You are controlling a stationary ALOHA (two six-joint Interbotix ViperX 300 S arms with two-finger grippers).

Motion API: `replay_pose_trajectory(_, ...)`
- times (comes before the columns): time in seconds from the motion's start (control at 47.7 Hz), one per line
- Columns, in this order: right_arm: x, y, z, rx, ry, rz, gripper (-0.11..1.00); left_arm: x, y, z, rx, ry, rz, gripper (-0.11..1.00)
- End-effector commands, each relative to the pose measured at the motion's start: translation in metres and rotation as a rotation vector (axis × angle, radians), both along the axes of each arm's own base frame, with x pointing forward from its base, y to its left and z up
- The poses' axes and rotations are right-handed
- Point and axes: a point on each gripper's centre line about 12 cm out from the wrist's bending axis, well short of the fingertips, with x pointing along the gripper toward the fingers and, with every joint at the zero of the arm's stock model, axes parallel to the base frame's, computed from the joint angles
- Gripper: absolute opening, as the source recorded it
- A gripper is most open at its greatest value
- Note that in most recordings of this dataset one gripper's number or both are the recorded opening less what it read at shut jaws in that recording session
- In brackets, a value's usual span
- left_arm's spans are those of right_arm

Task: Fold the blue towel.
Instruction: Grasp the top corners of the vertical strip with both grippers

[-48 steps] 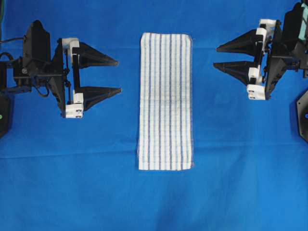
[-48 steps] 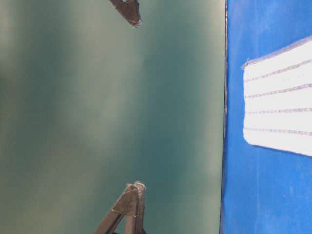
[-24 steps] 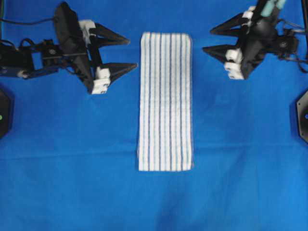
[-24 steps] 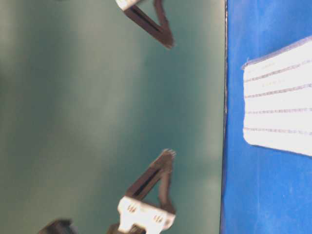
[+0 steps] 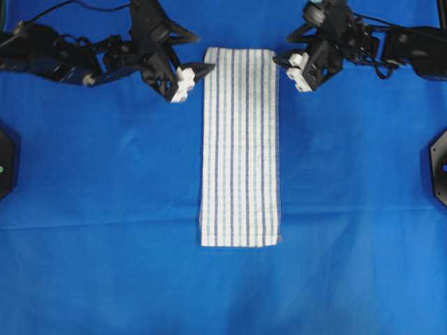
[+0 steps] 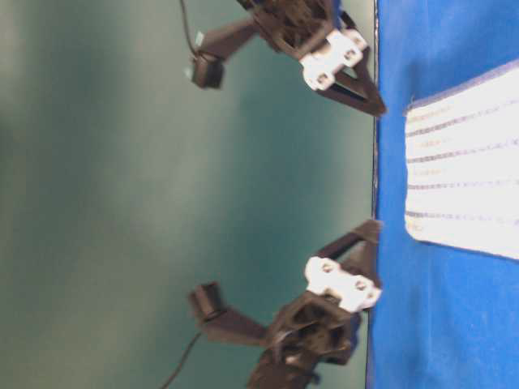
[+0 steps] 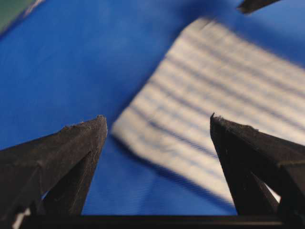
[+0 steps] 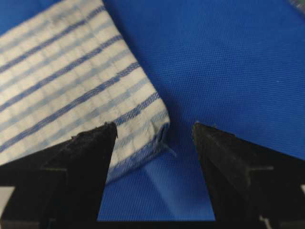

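The blue towel (image 5: 239, 146), a long white strip with thin blue stripes, lies flat in the middle of the blue covering. My left gripper (image 5: 204, 52) hovers open just off its far left corner. My right gripper (image 5: 281, 47) hovers open just off its far right corner. In the left wrist view the open gripper (image 7: 157, 119) frames the blurred edge of the towel (image 7: 214, 95). In the right wrist view the open gripper (image 8: 153, 126) has the towel (image 8: 71, 81) corner between its fingers, untouched. Neither gripper holds anything.
The plain blue table covering (image 5: 105, 244) spreads all round the towel. Black fixtures sit at the left edge (image 5: 5, 160) and the right edge (image 5: 440, 164). In the table-level view a green wall (image 6: 162, 203) stands behind the table's far edge.
Both arms have swung inward and toward the far end of the towel, from the sides to its two far corners. Both sets of jaws have spread a little wider.
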Motion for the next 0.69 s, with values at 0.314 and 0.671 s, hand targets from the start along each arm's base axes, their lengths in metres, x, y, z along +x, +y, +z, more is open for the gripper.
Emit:
replay_pose_trajectory(0.314,0.016,-0.026,-0.027,0.017,0.030,-0.022,0.66,0.013,0.029,-0.027,-0.010,0.021,0.046,0.91)
replay_pose_trajectory(0.671,0.018,-0.017,-0.033,0.020,0.047,0.005,0.25,0.013,0.025,-0.032,-0.030,0.062,0.036,0.34)
